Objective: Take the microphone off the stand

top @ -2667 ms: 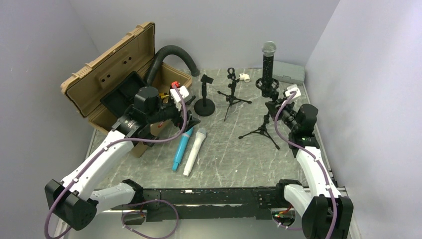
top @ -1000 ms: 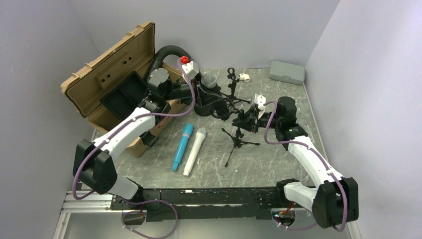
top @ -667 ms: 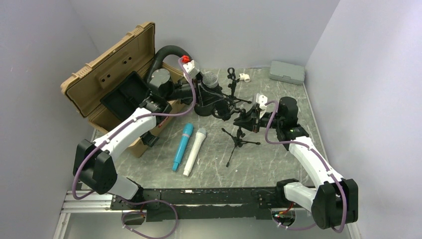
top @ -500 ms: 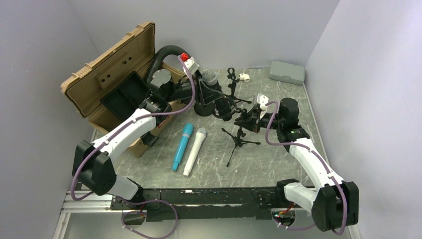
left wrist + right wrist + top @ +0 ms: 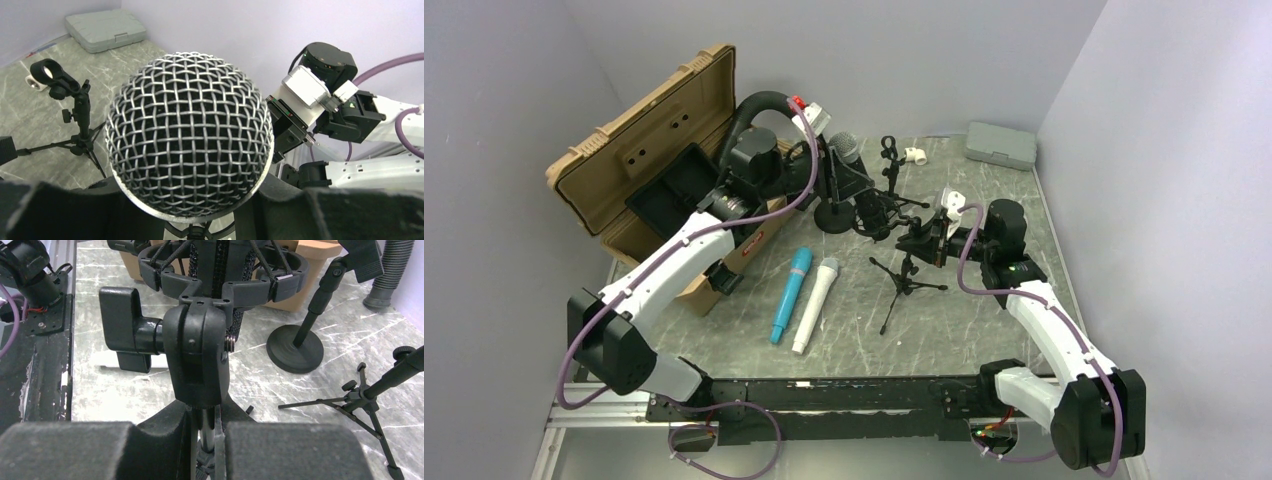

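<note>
The microphone [image 5: 845, 148], black with a silver mesh head [image 5: 190, 145], leans toward the back left, and its body still passes through the black shock-mount ring [image 5: 220, 277] of the stand [image 5: 904, 283]. My left gripper [image 5: 848, 176] is shut on the microphone just under the head, with a finger on each side [image 5: 50, 212]. My right gripper [image 5: 921, 240] is shut on the stand's thin metal pole [image 5: 204, 425], right below the swivel joint [image 5: 197, 355]. The tripod feet rest on the table.
An open tan case [image 5: 654, 150] and a black hose [image 5: 759, 105] lie at the back left. A blue microphone [image 5: 790, 293] and a white one [image 5: 814, 305] lie mid-table. A round-base stand [image 5: 836, 215], a small clip tripod [image 5: 889, 170] and a grey box [image 5: 1001, 145] stand behind.
The stand and microphone have come from the back right to mid-table. Over the last second my left gripper has drawn the microphone head slightly up and back. The right gripper has held still.
</note>
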### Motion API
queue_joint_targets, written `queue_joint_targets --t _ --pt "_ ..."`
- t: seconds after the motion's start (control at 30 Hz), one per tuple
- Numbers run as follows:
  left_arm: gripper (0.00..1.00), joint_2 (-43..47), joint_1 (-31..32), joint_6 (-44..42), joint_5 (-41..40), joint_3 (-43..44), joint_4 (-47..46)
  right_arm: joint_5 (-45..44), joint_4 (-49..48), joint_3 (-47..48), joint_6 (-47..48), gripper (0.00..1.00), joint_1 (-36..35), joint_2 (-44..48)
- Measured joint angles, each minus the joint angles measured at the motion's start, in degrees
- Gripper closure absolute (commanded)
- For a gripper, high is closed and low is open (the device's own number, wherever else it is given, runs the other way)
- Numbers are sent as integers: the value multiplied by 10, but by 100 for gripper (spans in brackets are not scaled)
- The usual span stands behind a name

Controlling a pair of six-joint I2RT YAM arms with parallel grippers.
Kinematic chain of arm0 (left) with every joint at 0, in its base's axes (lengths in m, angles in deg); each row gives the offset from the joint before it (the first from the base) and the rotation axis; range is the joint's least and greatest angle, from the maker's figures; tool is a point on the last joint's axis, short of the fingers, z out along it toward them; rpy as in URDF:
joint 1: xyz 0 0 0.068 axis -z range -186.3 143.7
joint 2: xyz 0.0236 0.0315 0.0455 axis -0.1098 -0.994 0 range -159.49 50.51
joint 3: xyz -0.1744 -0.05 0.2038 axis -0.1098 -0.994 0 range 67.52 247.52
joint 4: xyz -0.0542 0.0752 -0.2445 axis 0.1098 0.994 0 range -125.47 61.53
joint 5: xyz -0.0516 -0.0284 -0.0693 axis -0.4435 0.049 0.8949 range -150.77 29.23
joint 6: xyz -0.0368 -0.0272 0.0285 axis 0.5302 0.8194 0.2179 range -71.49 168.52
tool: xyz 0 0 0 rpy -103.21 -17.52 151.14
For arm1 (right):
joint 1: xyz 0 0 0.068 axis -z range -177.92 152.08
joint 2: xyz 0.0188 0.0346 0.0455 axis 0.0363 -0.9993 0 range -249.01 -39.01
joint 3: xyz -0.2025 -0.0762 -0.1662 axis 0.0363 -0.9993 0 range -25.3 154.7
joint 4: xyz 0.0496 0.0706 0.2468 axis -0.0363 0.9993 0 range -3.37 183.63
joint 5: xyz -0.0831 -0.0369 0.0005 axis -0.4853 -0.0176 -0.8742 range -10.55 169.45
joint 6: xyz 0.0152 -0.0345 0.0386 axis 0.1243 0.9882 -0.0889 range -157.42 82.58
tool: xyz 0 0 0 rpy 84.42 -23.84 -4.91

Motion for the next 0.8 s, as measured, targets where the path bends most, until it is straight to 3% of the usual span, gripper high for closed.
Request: queue_joint_targets --t 0.3,0.47,0.8 --pt "100 0 -2 -103 91 13 -2 30 20 10 27 100 5 -13" --pt "100 -17 -12 -175 184 82 14 51 43 21 47 100 17 -22" --pt "100 -24 -11 -183 164 107 47 51 44 21 47 100 21 -21"
